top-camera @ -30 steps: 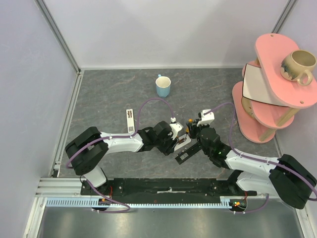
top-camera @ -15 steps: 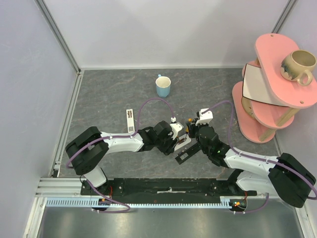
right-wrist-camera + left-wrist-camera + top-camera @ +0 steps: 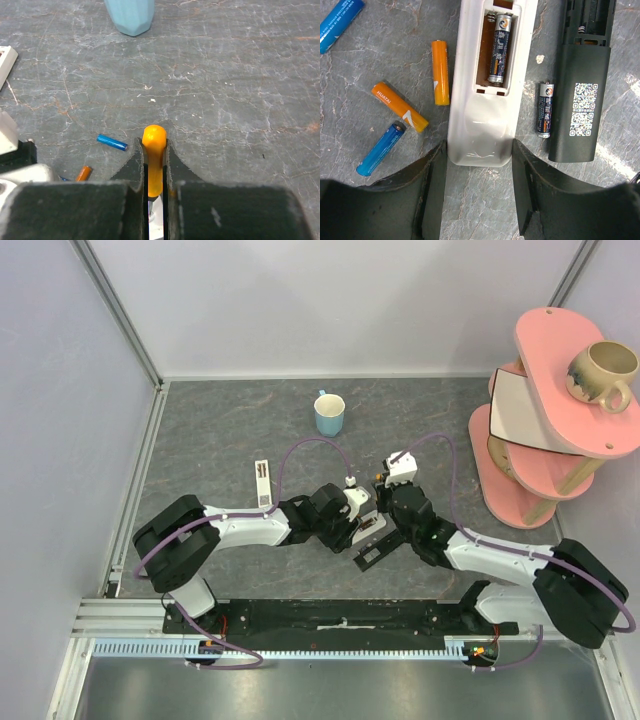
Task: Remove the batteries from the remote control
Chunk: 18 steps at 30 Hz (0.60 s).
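The white remote (image 3: 485,100) lies back up with its compartment open and one dark battery (image 3: 499,47) inside. My left gripper (image 3: 479,150) is shut on the remote's near end. A black remote (image 3: 580,90), also open, lies to its right, with a dark loose battery (image 3: 545,110) between them. Two orange batteries (image 3: 440,72) (image 3: 400,106) and two blue ones (image 3: 381,149) (image 3: 337,22) lie to the left. My right gripper (image 3: 155,145) is shut on an orange-handled tool (image 3: 154,150), its metal tip pointing down. In the top view both grippers (image 3: 358,525) (image 3: 385,508) meet over the remotes.
A light blue cup (image 3: 329,414) stands behind the work spot. A thin white strip (image 3: 262,485) lies to the left. A pink tiered shelf (image 3: 540,470) with a beige mug (image 3: 600,372) stands at the right. Walls enclose the table.
My right gripper has turned a little with the tool, almost in place. The left arm has not moved.
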Tool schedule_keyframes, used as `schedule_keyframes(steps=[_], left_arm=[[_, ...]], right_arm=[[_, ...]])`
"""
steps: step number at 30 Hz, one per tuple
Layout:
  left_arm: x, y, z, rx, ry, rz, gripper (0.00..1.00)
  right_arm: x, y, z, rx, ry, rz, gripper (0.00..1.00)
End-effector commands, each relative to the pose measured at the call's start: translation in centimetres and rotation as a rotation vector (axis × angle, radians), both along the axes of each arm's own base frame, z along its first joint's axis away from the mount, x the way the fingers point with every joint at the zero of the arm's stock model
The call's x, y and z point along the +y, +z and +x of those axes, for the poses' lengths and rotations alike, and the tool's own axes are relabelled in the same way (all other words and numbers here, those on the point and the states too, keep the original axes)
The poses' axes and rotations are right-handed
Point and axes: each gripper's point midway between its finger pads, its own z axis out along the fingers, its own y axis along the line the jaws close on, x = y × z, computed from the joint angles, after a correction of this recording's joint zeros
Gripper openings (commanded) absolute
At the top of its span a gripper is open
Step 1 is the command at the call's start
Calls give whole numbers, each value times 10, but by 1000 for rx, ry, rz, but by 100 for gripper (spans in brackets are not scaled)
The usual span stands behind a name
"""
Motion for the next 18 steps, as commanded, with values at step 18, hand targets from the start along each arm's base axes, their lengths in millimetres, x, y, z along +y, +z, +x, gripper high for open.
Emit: schedule_keyframes(steps=[18], left_arm=[[20, -21, -4, 14, -10, 110, 2]], right_arm=[[23, 22, -26, -91, 228, 99, 0]])
